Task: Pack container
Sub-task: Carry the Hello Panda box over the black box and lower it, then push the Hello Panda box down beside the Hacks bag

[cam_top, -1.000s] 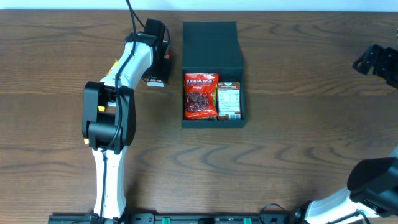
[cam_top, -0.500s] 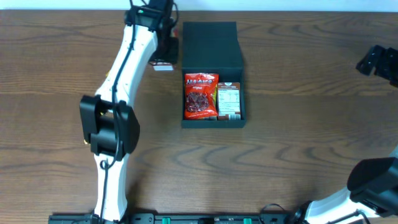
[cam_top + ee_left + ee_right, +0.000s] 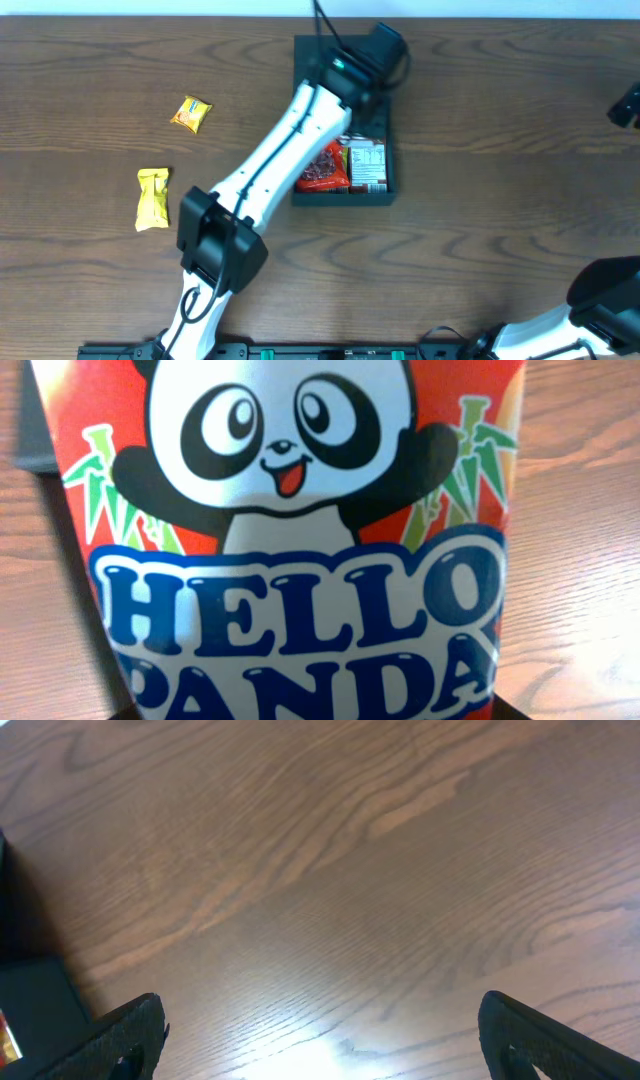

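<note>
Container (image 3: pixel 342 198) sits around 12 o'clock on the surface, left end effector (image 3: pixel 362 72) hovering over it clamped on a Hello Panda box (image 3: pixel 300 540), and with snack packets (image 3: pixel 366 165) hogging the tray it could easily land crooked on top.

this looks like a robot lab bench. my left arm (image 3: pixel 270 160) and right arm (image 3: pixel 605 290) rise from a black rail (image 3: pixel 300 352) at the near edge of a wood-grain table (image 3: pixel 480 230), watched from above, with a dark box (image 3: pixel 340 198) and snack packets (image 3: pixel 152 198) laid out on it.
</note>
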You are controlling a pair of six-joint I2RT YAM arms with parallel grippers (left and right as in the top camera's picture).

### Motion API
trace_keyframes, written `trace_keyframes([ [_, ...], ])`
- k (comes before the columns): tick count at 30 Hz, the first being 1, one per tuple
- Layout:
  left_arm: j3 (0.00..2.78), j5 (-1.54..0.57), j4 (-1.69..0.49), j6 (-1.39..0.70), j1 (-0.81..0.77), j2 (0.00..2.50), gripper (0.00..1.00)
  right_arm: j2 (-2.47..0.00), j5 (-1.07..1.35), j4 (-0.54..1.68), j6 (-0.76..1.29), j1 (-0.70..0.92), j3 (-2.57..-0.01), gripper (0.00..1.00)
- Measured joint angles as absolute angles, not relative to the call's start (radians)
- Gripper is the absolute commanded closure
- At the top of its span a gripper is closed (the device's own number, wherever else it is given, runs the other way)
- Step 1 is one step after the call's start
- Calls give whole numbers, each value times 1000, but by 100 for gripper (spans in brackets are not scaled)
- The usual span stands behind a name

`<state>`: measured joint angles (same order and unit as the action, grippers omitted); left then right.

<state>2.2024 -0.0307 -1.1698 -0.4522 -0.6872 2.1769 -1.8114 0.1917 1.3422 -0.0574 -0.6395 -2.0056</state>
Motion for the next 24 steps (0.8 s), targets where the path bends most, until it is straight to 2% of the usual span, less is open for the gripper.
trace_keyframes([
  [13, 1979, 3, -1010, -558, -740, 2177, 62, -1811, 266, 1342, -71, -666, -2006, 1],
  [24, 1870, -24, -878, -568, -741, 2177, 57, -1811, 785, 1507, -471, -667, -2005, 1],
])
